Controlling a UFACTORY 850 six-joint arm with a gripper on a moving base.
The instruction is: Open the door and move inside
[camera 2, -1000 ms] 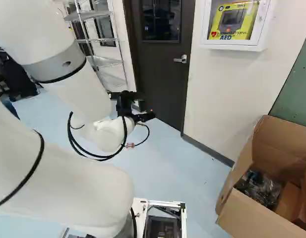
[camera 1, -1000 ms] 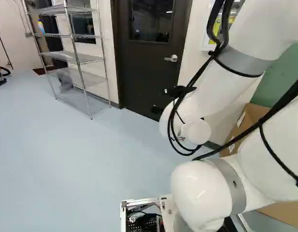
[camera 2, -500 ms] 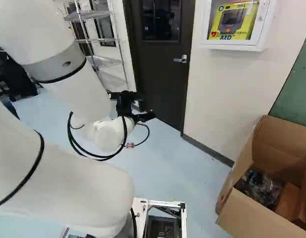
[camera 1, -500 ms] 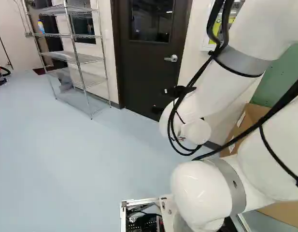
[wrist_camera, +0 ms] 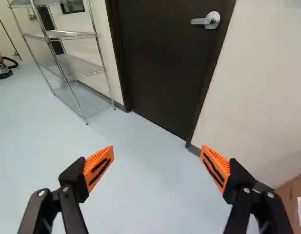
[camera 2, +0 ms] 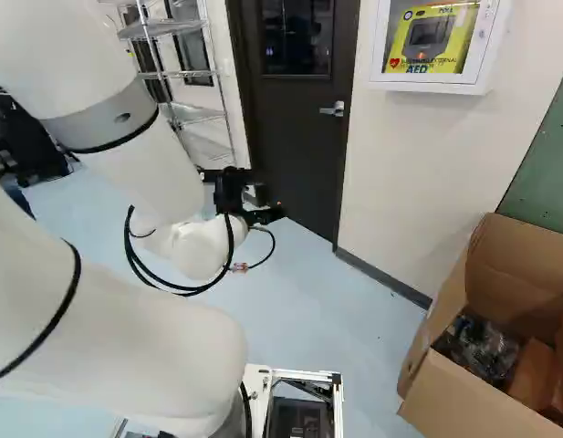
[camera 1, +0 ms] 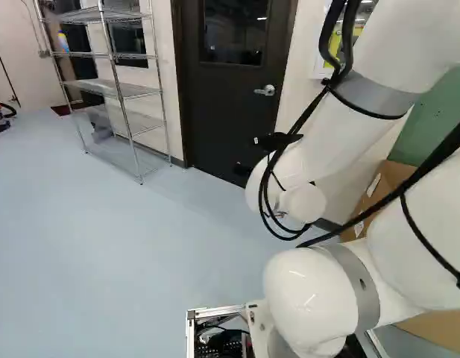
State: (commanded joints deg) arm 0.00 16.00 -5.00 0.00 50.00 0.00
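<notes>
On the dark door [wrist_camera: 160,63], near its edge on the side of the pale wall [camera 2: 418,155], I have the silver lever handle [wrist_camera: 212,20], its lever pointing back across the door. The door stands shut in its frame, with a dark window [camera 2: 297,36] in its upper part. From my gripper [camera 2: 241,188], the handle is ahead and well apart, beyond the finger that is nearer the cardboard box [camera 2: 482,392]. Nothing touches it. My gripper is wide open, its orange pads [wrist_camera: 99,167] facing each other with only pale blue floor [wrist_camera: 145,195] showing between them, and I've got nothing in its grasp.

Out from the door, to its left in both base views, a wire shelving rack [camera 1: 119,89] stands near the wall. On the handle side, the wall carries a white cabinet [camera 2: 482,82] with a yellow case [camera 2: 459,46] inside. The box sits open at the right of the right base view, dark wrapped stuff [camera 2: 482,347] in it, and a green panel [camera 2: 546,173] rises behind. Far left in the left base view, I can make out a small machine with a black hose [camera 1: 7,110].
</notes>
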